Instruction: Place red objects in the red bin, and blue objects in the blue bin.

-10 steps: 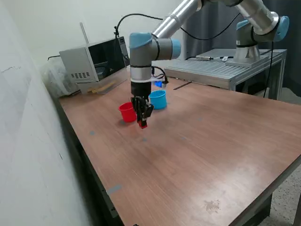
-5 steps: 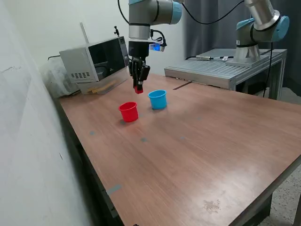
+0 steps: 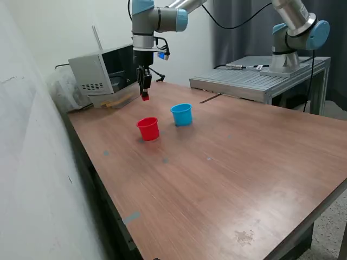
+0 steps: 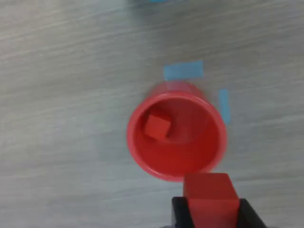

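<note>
My gripper (image 3: 145,95) is shut on a small red cube (image 3: 145,98) and holds it high above the table, a little behind the red cup (image 3: 148,129). In the wrist view the held red cube (image 4: 210,194) sits between the black fingers (image 4: 179,214), just past the rim of the red cup (image 4: 142,156). A second red cube (image 4: 156,127) lies inside that cup. The light blue cup (image 3: 182,114) stands to the exterior view's right of the red cup. No dark blue cubes are in view.
A microwave-like box (image 3: 105,70) stands at the back of the wooden table (image 3: 227,179). A metal bench (image 3: 260,78) with a second arm's base is at the back right. Blue tape marks (image 4: 183,71) lie on the table by the red cup.
My gripper has risen from near the table in front of the cups and moved back and to the exterior view's left, still holding the red cube.
</note>
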You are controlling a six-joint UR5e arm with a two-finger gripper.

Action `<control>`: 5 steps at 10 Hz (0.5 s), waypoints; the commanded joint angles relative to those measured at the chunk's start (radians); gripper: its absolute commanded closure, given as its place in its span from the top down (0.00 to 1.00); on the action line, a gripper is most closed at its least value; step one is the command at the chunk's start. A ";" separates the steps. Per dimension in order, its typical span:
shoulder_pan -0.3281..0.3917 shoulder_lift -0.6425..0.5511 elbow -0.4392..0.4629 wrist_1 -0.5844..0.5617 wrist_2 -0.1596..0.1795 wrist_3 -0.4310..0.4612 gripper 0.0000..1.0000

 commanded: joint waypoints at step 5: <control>-0.016 0.121 -0.018 -0.043 0.006 -0.004 0.00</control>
